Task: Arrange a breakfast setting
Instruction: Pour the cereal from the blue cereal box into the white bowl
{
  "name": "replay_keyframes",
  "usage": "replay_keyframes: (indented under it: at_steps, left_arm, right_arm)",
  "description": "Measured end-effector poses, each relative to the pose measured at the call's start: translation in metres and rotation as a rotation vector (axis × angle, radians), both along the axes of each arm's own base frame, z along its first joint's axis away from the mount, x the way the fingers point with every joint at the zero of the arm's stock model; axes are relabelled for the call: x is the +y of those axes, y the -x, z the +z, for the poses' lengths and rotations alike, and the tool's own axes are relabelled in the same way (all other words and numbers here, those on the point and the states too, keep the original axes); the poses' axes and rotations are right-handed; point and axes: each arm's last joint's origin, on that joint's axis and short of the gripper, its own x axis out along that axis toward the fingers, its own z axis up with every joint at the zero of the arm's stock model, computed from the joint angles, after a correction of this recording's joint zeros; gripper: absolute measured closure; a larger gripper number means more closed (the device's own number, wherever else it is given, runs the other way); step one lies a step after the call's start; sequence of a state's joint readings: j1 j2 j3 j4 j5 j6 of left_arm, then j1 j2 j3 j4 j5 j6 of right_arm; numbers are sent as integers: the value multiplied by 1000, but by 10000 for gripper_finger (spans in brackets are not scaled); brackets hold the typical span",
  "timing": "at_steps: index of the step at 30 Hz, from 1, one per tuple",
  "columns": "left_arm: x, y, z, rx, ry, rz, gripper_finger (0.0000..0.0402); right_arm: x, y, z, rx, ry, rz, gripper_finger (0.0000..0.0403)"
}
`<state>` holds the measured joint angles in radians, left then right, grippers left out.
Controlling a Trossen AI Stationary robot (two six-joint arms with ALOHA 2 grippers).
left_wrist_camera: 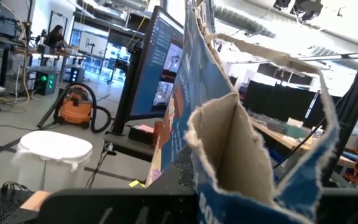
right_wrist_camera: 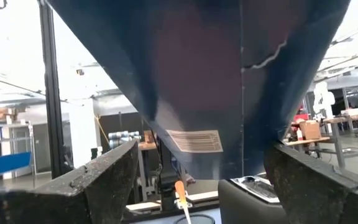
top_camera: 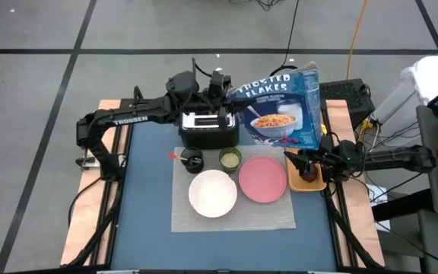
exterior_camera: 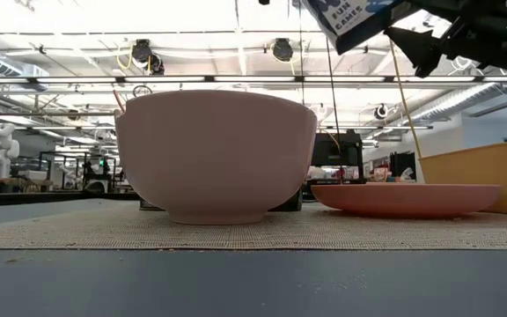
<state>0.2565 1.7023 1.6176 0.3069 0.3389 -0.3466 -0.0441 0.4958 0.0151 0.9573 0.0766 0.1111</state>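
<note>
The blue cereal box is up in the air over the table's far right, tilted, its printed front facing up. My left gripper is at its open top's left corner, shut on it. My right gripper is open at the box's lower right corner, one finger on either side of it. On the grey mat rest the white bowl, pink plate, green cup and black cup. The red-handled spoon stands in the black cup. My left gripper holds the cereal box by its open top end, at the left corner, coming level from the table's left. The fingers themselves show at the bottom of the picture. The box hangs clear of the table, tilted. My right gripper's fingers stand close on both sides of the box's lower corner; whether they touch it I cannot tell.
The black-and-silver toaster stands at the mat's far edge, under my left arm. The orange tray lies right of the plate, under my right gripper. The near part of the mat is bare.
</note>
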Motion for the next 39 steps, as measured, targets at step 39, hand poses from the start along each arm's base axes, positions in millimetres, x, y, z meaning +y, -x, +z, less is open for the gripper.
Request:
replay_keyframes:
  at_steps: [39]
  left_arm:
    - [-19,-5,-4,53,31,20,398]
  right_arm:
    - [-1,-4,3,-28,88,-75,67]
